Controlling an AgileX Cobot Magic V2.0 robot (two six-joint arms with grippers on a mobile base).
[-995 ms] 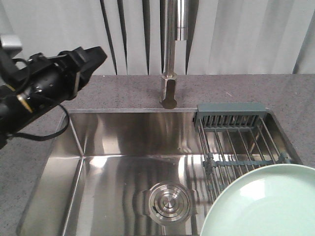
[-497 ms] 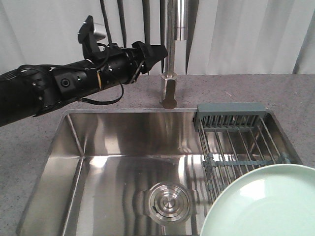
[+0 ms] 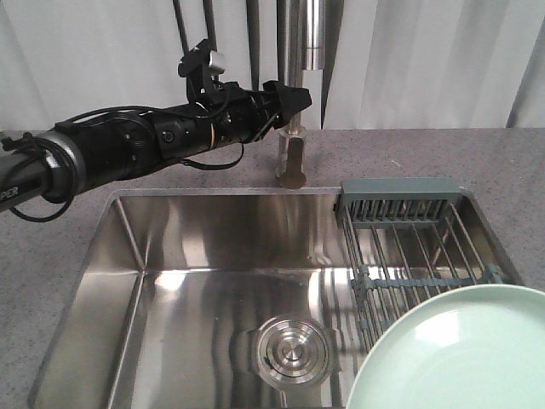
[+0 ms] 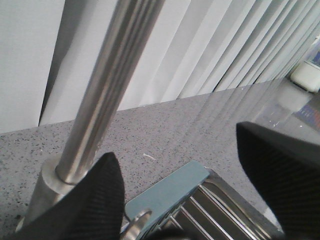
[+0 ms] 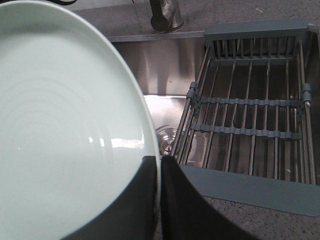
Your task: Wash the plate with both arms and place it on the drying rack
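Note:
The pale mint-green plate (image 3: pixel 460 354) hangs over the sink's front right corner, above the near end of the drying rack (image 3: pixel 409 239). In the right wrist view my right gripper (image 5: pixel 160 167) is shut on the rim of the plate (image 5: pixel 65 125), one finger on each face. My left arm (image 3: pixel 128 145) reaches from the left across the counter. Its gripper (image 3: pixel 294 98) is up against the faucet pipe (image 3: pixel 294 85). The left wrist view shows that gripper (image 4: pixel 180 185) open, its left finger (image 4: pixel 95 200) close to the pipe (image 4: pixel 110 85), nothing between the fingers.
The steel sink (image 3: pixel 213 247) has a round drain (image 3: pixel 289 349) at its middle. The wire rack (image 5: pixel 250 105) spans the sink's right side, its slotted compartment (image 3: pixel 400 204) at the back. Grey speckled counter (image 3: pixel 477 158) surrounds the sink, with white curtains behind.
My left arm has swung from the far left toward the middle, bringing its gripper next to the faucet pipe. The plate has stayed almost still.

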